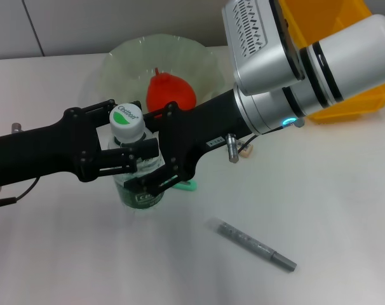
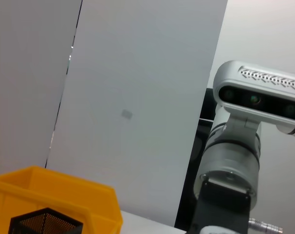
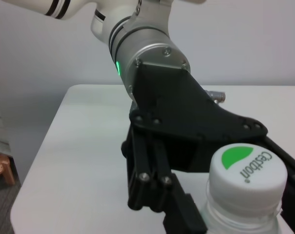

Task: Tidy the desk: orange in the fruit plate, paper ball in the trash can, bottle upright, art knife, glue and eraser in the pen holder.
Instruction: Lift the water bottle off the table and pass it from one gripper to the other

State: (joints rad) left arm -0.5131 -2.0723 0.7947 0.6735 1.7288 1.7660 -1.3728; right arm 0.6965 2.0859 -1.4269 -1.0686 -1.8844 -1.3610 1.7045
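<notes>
White-capped bottle point(image 1: 134, 162), one, is standing upright on the desk point(image 1: 319, 210) just in front of the one plate point(image 1: 126, 60), which is holding one red pear. Both grippers, left point(image 1: 132, 162) and right point(image 1: 148, 176), have their open fingers around the bottle from opposite sides. One knife point(image 1: 253, 244) is lying apart on the desk, one yellow bin point(image 1: 345, 108) behind.

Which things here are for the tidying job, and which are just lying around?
For the job: bottle, standing, with the left gripper and right gripper around it; plate with a red pear in it; grey knife on the table; black pen holder.
Just lying about: yellow box.
</notes>
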